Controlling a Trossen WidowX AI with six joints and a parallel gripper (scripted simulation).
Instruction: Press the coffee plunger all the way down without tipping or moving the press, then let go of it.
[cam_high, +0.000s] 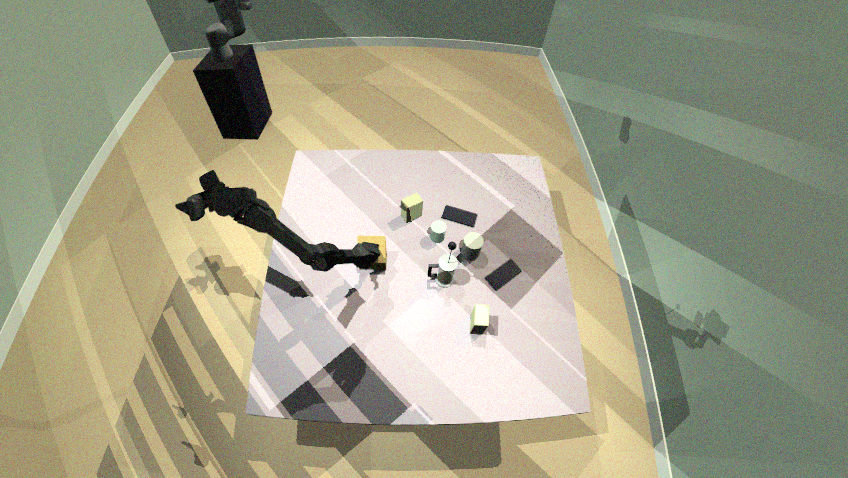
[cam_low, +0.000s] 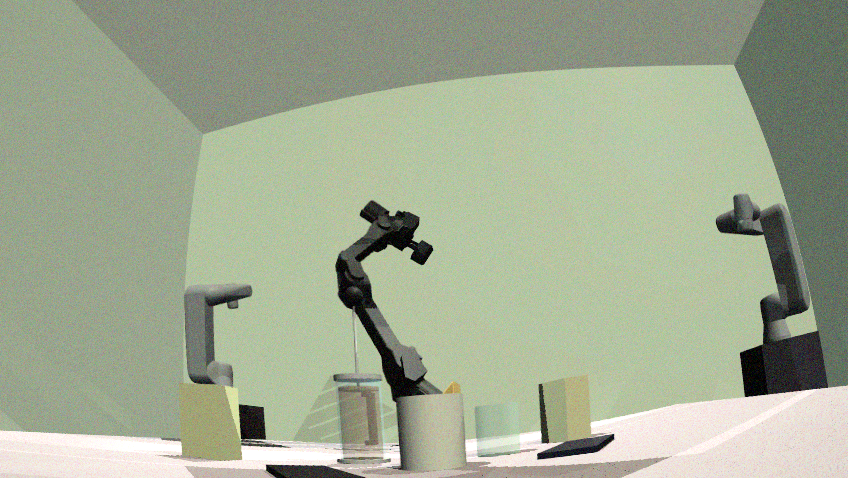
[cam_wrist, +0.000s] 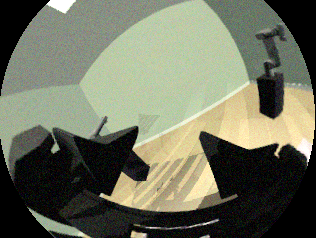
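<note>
Nothing is done yet, seemingly: the plunger (cam_high: 451, 244) stands raised, while the wide-open, empty gripper (cam_wrist: 169, 150) hangs far off at nine o'clock.

above plunger knob (cam_high: 451, 244): open | beside: grey cylinder (cam_high: 472, 245), pale cup (cam_high: 438, 230)

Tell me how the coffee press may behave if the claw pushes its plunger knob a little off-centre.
The coffee press looks tall and narrow on a small base, so it may tip. Its thin raised rod may bend or lean. The clear walls suggest glass, perhaps fragile. The claw is open, not near it.
</note>
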